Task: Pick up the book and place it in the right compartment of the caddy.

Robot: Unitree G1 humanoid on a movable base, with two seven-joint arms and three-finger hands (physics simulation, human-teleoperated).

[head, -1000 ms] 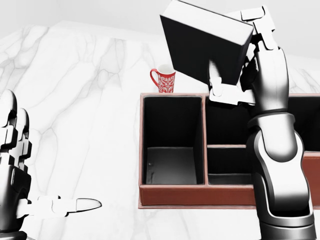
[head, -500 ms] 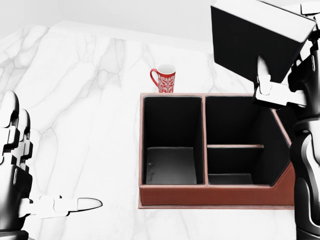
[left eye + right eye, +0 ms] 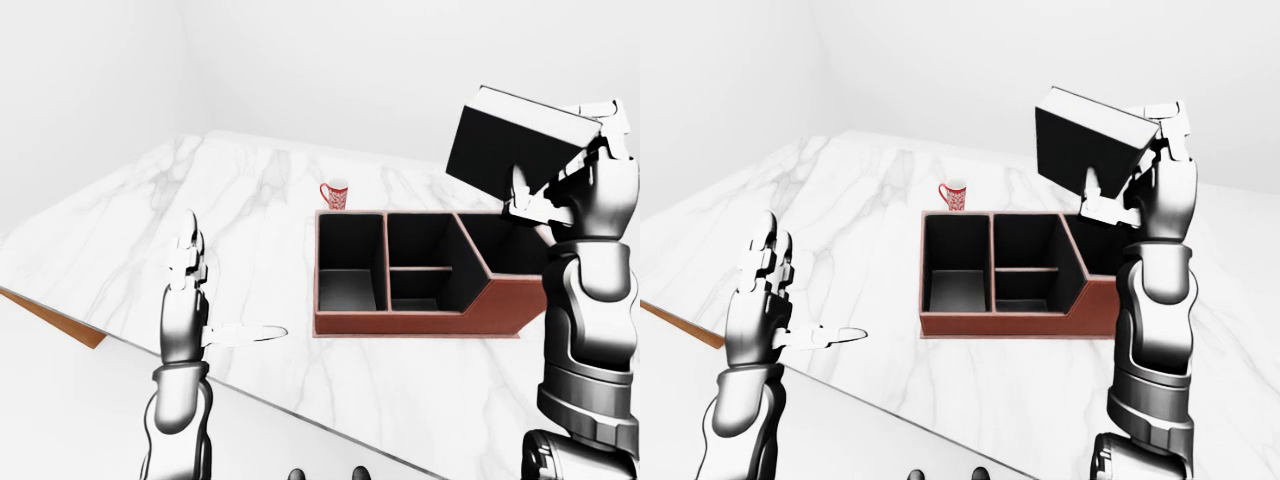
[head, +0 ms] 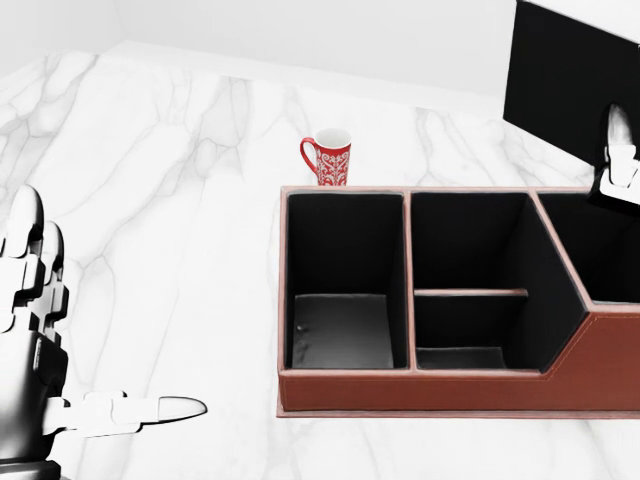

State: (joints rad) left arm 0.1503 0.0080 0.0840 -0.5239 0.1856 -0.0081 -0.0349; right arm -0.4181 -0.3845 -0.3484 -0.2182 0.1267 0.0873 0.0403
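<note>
The book point(image 3: 1092, 140), a black volume with a pale page edge, is held aloft in the right hand point(image 3: 1150, 190), tilted with one corner down, above the right end of the caddy point(image 3: 430, 318). The fingers point(image 3: 1092, 195) are closed around its right-hand edge, thumb against the dark cover, a grip that looks meant to keep it steady while it is carried over the opening. The caddy is a reddish-brown box with black-lined compartments: a deep one at the left, a middle one split by a low shelf, and a right one point(image 4: 600, 250) behind a slanted wall. That right compartment sits open below the book, so the lowering seems not yet begun.

A red patterned mug point(image 4: 328, 157) stands just beyond the caddy's far left corner, clear of the path. The left hand point(image 3: 185, 310) hangs well to the left of the caddy, fingers spread and holding nothing.

The counter point(image 3: 250, 200) is white marble with grey veining; its near-left corner shows a wooden underside. Plain pale walls surround it.
</note>
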